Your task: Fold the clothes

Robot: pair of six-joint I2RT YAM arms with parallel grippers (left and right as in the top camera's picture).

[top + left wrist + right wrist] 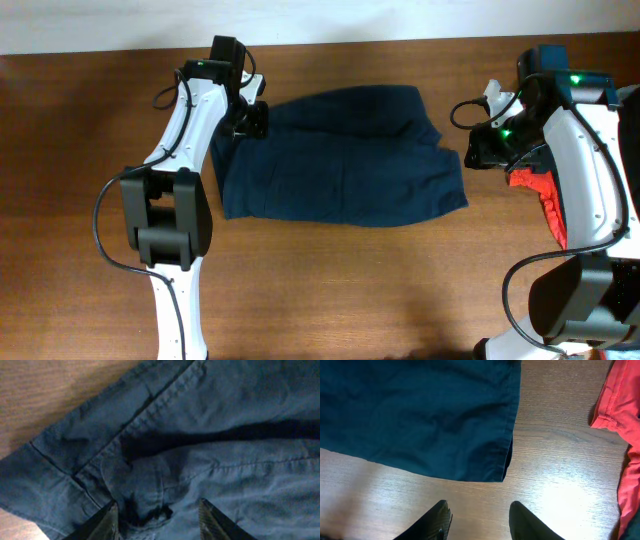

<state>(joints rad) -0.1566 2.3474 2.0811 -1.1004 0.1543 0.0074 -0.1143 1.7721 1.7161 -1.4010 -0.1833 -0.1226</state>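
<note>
Dark navy-blue shorts (345, 160) lie spread on the wooden table, waistband end at the left, leg hems at the right. My left gripper (252, 118) is open, its fingers (157, 517) straddling a bunched fold of the waistband (150, 485) at the shorts' upper left. My right gripper (478, 150) is open and empty over bare wood (480, 515), just off the right leg hem (507, 435). An orange-red garment (545, 200) lies by the right arm and shows in the right wrist view (622, 420).
The wooden table (380, 290) runs to a pale far edge (100, 40). The right arm's body covers part of the orange-red garment at the table's right side.
</note>
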